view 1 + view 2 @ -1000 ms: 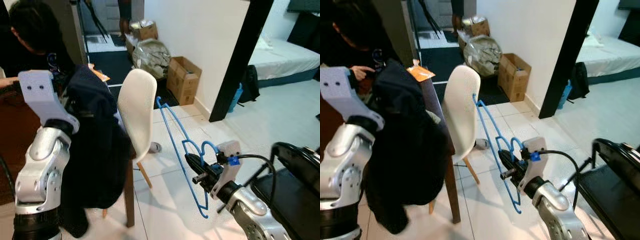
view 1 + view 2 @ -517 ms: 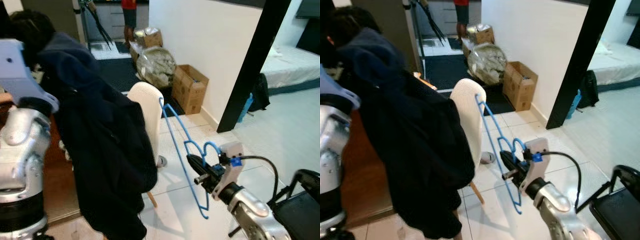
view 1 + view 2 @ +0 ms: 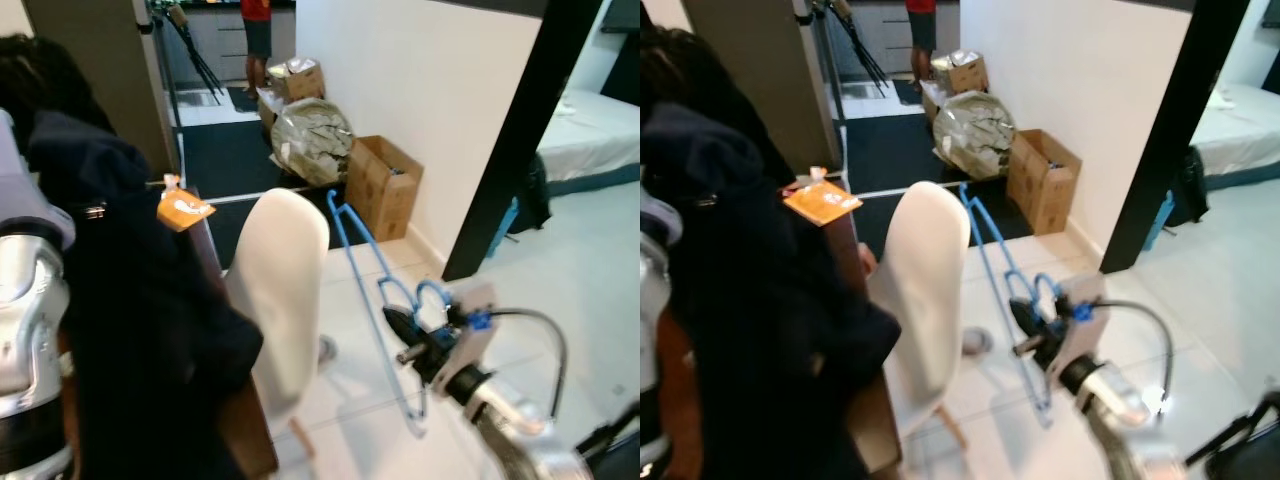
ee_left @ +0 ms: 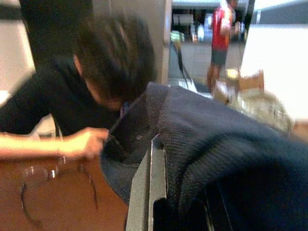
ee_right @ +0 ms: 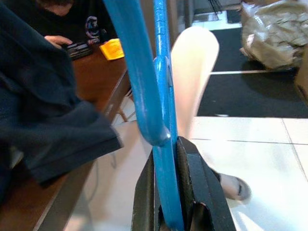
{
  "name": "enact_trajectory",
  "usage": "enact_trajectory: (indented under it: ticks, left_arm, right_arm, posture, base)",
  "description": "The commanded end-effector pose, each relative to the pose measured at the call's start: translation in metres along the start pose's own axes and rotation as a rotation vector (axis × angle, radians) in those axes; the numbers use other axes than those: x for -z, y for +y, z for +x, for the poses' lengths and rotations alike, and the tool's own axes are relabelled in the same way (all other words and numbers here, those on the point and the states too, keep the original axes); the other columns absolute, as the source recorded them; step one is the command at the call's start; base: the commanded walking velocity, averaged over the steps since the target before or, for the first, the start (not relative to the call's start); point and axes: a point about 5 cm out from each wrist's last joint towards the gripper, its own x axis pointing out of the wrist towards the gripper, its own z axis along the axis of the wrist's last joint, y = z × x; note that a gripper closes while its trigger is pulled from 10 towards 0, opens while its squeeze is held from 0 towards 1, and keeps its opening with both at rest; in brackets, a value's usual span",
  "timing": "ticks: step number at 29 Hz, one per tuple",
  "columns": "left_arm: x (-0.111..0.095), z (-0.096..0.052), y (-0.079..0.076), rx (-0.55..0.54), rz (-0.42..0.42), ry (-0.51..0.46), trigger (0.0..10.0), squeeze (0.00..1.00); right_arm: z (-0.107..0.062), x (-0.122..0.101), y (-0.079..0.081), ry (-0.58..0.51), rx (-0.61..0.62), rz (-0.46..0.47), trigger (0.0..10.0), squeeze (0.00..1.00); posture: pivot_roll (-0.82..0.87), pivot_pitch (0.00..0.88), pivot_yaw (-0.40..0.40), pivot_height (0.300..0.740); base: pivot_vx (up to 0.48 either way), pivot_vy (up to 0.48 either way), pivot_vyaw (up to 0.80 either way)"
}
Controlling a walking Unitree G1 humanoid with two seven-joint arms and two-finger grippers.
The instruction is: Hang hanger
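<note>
On the left, the left arm [image 3: 30,310] is raised with a dark jacket [image 3: 130,330] draped over it. In the left wrist view the jacket covers the left gripper [image 4: 159,192], so I cannot tell whether its fingers are open or closed. The cloth hangs down past the near edge of the brown table [image 5: 96,82], where a person [image 4: 96,82] leans over. An orange card [image 3: 182,209] lies at the table's far corner, and a white chair [image 3: 278,290] stands just beside that edge. To the right, the right gripper [image 3: 405,335] is clamped on the blue hanger [image 3: 372,290] near its hook, holding it in the air over the tiled floor [image 3: 560,280], close to the chair's back. This looks like the carrying stage: jacket and hanger are apart. Next, the hanger's shoulder likely needs steering toward the jacket's collar, or on to a rail.
</note>
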Motion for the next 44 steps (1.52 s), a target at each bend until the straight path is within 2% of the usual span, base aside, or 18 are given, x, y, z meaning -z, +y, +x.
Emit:
enact_trajectory:
  ticks: [1, 8, 15, 16, 17, 18, 20, 23, 26, 29, 31, 34, 36, 37, 38, 40, 42, 44]
  left_arm:
    - [0.001, -0.003, -0.004, 0.001, 0.010, 0.000, 10.0, 0.00]
    - [0.016, -0.011, -0.010, 0.014, 0.024, 0.058, 10.0, 0.00]
    - [0.053, -0.033, -0.025, 0.089, 0.069, 0.250, 10.0, 0.00]
    - [0.062, -0.040, -0.029, 0.126, 0.104, 0.311, 10.0, 0.47]
    - [0.062, -0.040, -0.029, 0.126, 0.104, 0.311, 10.0, 0.47]
    - [0.073, -0.047, -0.029, 0.143, 0.143, 0.368, 10.0, 1.00]
    - [0.073, -0.047, -0.029, 0.143, 0.143, 0.368, 10.0, 1.00]
    - [0.097, -0.061, -0.014, 0.109, 0.228, 0.505, 10.0, 1.00]
    - [0.101, -0.064, -0.009, 0.104, 0.250, 0.541, 10.0, 1.00]
    - [0.106, -0.068, 0.004, 0.117, 0.349, 0.586, 10.0, 1.00]
    - [0.102, -0.065, 0.022, 0.132, 0.492, 0.586, 10.0, 1.00]
    - [0.096, -0.062, 0.032, 0.132, 0.568, 0.577, 10.0, 1.00]
    - [0.086, -0.056, 0.048, 0.156, 0.695, 0.574, 10.0, 1.00]
    - [0.086, -0.056, 0.048, 0.156, 0.695, 0.574, 10.0, 1.00]
    - [0.082, -0.056, 0.054, 0.238, 0.781, 0.616, 10.0, 1.00]
    - [0.078, -0.057, 0.058, 0.293, 0.825, 0.655, 10.0, 1.00]
    - [0.078, -0.057, 0.058, 0.293, 0.825, 0.655, 10.0, 1.00]
    - [0.062, -0.059, 0.057, 0.460, 0.829, 0.713, 10.0, 1.00]
  right_arm:
    - [-0.002, 0.001, -0.001, 0.006, 0.001, 0.008, 10.0, 0.00]
    - [-0.002, 0.000, -0.001, 0.006, 0.002, 0.008, 10.0, 0.00]
    - [-0.001, 0.000, -0.001, 0.006, -0.001, 0.011, 10.0, 0.00]
    - [-0.001, 0.000, -0.001, 0.006, -0.002, 0.012, 10.0, 0.00]
    - [-0.001, 0.000, -0.001, 0.006, -0.002, 0.012, 10.0, 0.00]
    - [-0.001, 0.000, -0.001, 0.006, -0.003, 0.013, 10.0, 0.00]
    - [-0.001, 0.000, -0.001, 0.006, -0.003, 0.013, 10.0, 0.00]
    - [0.000, -0.001, -0.001, 0.004, -0.003, 0.014, 10.0, 0.00]
    - [0.000, -0.001, -0.001, 0.004, -0.003, 0.015, 10.0, 0.00]
    - [0.000, -0.001, -0.001, 0.004, -0.004, 0.015, 10.0, 0.00]
    - [0.000, -0.001, -0.001, 0.005, -0.005, 0.015, 10.0, 0.00]
    - [0.000, -0.001, -0.001, 0.006, -0.006, 0.016, 10.0, 0.00]
    - [0.000, -0.001, -0.002, 0.008, -0.008, 0.019, 10.0, 0.00]
    - [0.000, -0.001, -0.002, 0.008, -0.008, 0.019, 10.0, 0.00]
    - [0.000, -0.001, -0.002, 0.009, -0.009, 0.021, 10.0, 0.00]
    - [0.001, 0.000, -0.002, 0.010, -0.010, 0.022, 10.0, 0.00]
    - [0.001, 0.000, -0.002, 0.010, -0.010, 0.022, 10.0, 0.00]
    - [0.001, 0.000, -0.001, 0.011, -0.011, 0.024, 10.0, 0.00]
  posture:
    - [0.00, 0.000, -0.010, 0.740]
    - [0.00, 0.000, -0.009, 0.740]
    - [0.00, 0.002, -0.010, 0.740]
    - [0.00, 0.002, -0.010, 0.740]
    - [0.00, 0.002, -0.010, 0.740]
    - [0.00, 0.004, -0.008, 0.740]
    - [0.00, 0.004, -0.008, 0.740]
    - [0.01, 0.006, -0.008, 0.740]
    - [0.01, 0.006, -0.008, 0.740]
    - [0.01, 0.006, -0.008, 0.740]
    - [0.01, 0.007, -0.013, 0.740]
    - [0.01, 0.007, -0.013, 0.740]
    - [0.01, 0.008, -0.015, 0.740]
    - [0.01, 0.008, -0.015, 0.740]
    - [0.02, 0.005, -0.018, 0.740]
    - [0.02, 0.005, -0.021, 0.740]
    - [0.02, 0.005, -0.021, 0.740]
    - [0.01, 0.002, -0.021, 0.740]
  base:
    - [0.000, 0.000, 0.00]
    - [0.000, 0.000, 0.00]
    - [0.000, 0.000, 0.00]
    - [0.000, 0.000, 0.00]
    - [0.000, 0.000, 0.00]
    - [0.000, 0.000, 0.00]
    - [0.000, 0.000, 0.00]
    - [0.000, 0.000, 0.00]
    - [0.000, 0.000, 0.00]
    - [0.000, 0.000, 0.00]
    - [0.000, 0.000, 0.00]
    - [0.000, 0.000, 0.00]
    - [0.000, 0.000, 0.00]
    - [0.000, 0.000, 0.00]
    - [0.000, 0.000, 0.00]
    - [0.000, 0.000, 0.00]
    - [0.000, 0.000, 0.00]
    - [0.000, 0.000, 0.00]
